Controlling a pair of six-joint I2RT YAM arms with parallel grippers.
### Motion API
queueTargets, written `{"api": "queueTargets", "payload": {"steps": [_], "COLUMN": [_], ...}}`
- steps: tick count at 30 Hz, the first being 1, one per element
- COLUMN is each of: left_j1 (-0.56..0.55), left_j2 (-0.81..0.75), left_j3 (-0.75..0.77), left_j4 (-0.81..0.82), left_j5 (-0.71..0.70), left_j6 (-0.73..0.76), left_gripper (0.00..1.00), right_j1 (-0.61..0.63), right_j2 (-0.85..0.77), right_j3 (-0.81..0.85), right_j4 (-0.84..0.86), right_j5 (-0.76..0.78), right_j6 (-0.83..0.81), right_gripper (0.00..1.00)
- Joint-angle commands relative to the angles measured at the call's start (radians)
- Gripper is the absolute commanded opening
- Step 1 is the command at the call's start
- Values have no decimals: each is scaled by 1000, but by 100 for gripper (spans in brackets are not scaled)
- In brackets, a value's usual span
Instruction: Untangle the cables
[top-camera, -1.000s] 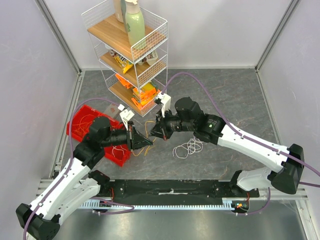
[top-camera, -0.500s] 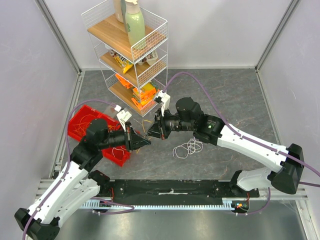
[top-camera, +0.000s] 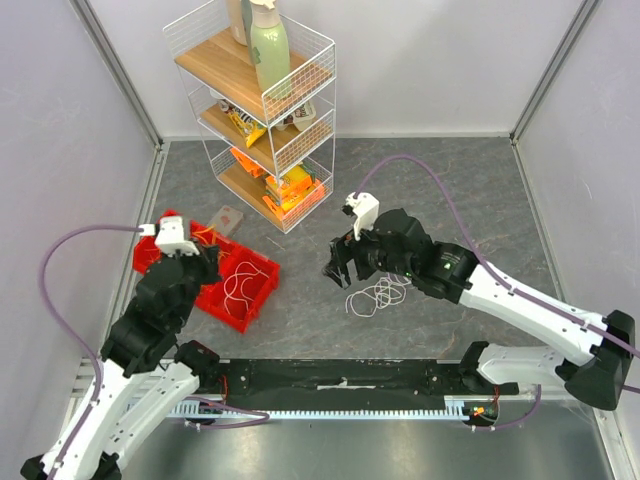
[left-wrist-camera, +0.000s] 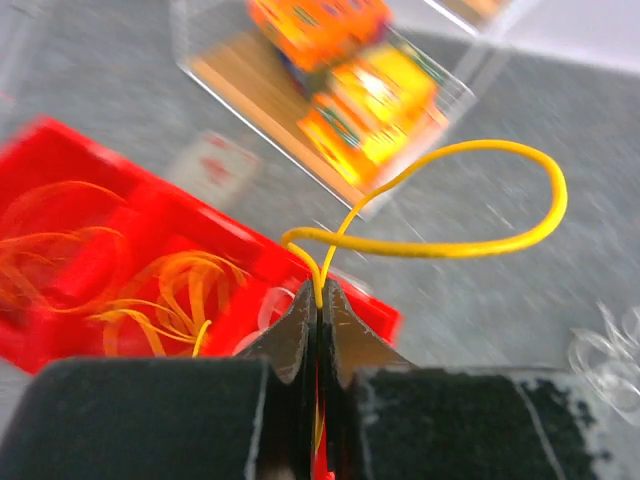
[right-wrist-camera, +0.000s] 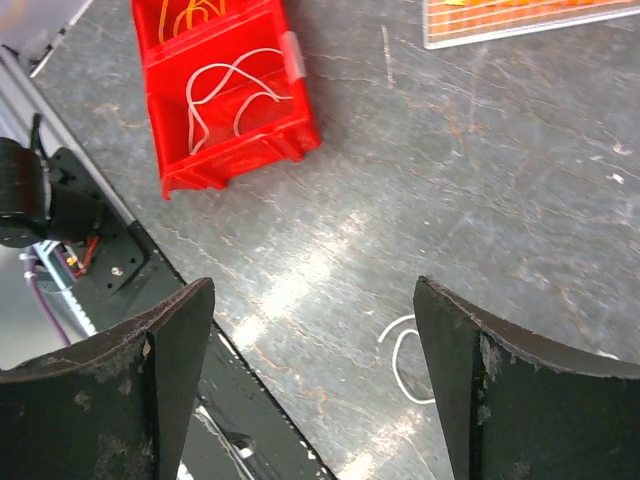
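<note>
My left gripper (left-wrist-camera: 320, 290) is shut on a thin yellow cable (left-wrist-camera: 450, 245), which loops out to the right beyond the tips. In the top view the left gripper (top-camera: 203, 258) hangs over the red bin (top-camera: 262, 272). That bin (left-wrist-camera: 60, 180) holds orange cables (left-wrist-camera: 170, 290) in two compartments and a white cable (right-wrist-camera: 235, 95) in the third. A small tangle of white cables (top-camera: 378, 293) lies on the table. My right gripper (top-camera: 338, 272) hovers just left of the tangle. In the right wrist view the right gripper (right-wrist-camera: 312, 290) is open and empty, with a white cable loop (right-wrist-camera: 400, 360) by its right finger.
A white wire shelf (top-camera: 265, 110) with orange packets and a green bottle stands at the back left. A small card (top-camera: 228, 218) lies between shelf and bin. The black rail (top-camera: 340, 380) runs along the near edge.
The right gripper opened, let go and drew back to the right. The left arm swung left, carrying the yellow cable over the red bin, still shut.
</note>
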Motion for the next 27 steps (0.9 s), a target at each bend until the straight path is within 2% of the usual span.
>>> {"api": "queueTargets", "payload": {"steps": [1, 4, 7, 10, 12, 14, 16, 18, 24, 27], "left_j1": [0, 6, 42, 182, 317, 383, 402, 400, 402, 402], "left_j2": [-40, 51, 166, 225, 245, 279, 326, 366, 415, 469], "left_j3": [-78, -122, -128, -171, -200, -207, -191, -194, -214, -193], "left_j4": [211, 326, 342, 389, 429, 460, 442, 425, 382, 365], "left_j5": [-436, -418, -328, -186, -66, 14, 69, 79, -34, -81], "left_j6": [261, 412, 388, 320, 313, 300, 279, 238, 49, 27], "left_gripper": [2, 2, 2, 2, 2, 2, 2, 2, 2, 2], "right_j1": [-12, -14, -14, -12, -15, -15, -15, -17, -20, -20], "right_j2": [-44, -52, -78, -116, -141, -161, -174, -187, -196, -188], "right_j3": [-42, -56, -76, -98, -113, -125, -136, -145, -159, -157], "right_j4": [-23, -15, -7, -7, -7, -7, -10, -9, -3, 7], "right_j5": [46, 11, 6, 26, 32, 34, 34, 37, 37, 37], "right_j6": [-24, -7, -1, -2, -4, -1, -1, -2, -4, -5], "right_gripper": [88, 88, 88, 88, 89, 89, 89, 89, 89, 89]}}
